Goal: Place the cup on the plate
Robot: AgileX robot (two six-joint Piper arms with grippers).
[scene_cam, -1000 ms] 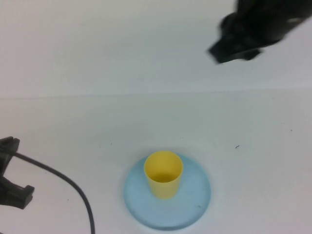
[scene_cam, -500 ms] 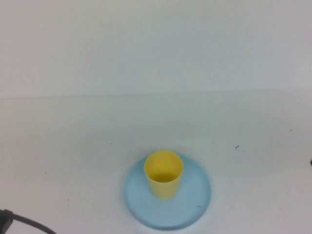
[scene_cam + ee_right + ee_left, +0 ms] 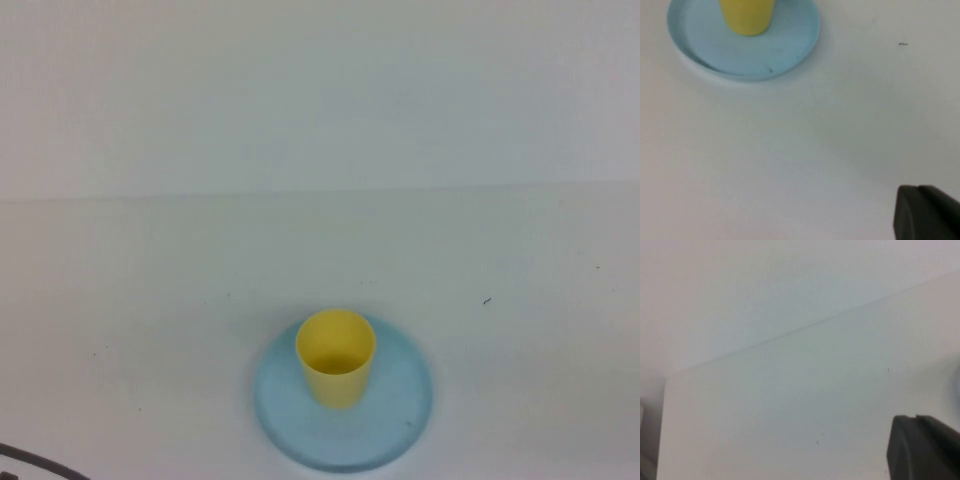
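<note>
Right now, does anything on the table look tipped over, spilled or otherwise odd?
Nothing stands out. The cup stands upright on the plate, slightly off its centre, with no spill. The left pincer and right pincer show only at their wrist views' edges, clear of both.

Even, bright, diffuse light washes the plain white bench (image 3: 150,300) almost shadowless. Only a faint soft shadow rings the round light blue plastic plate (image 3: 400,405). All views look slightly soft, without glare.

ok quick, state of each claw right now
Left claw: only a dark corner shows in its wrist view, over bare table; closed and empty.
Right claw: likewise closed and empty; away from the cup on the plate.
</note>
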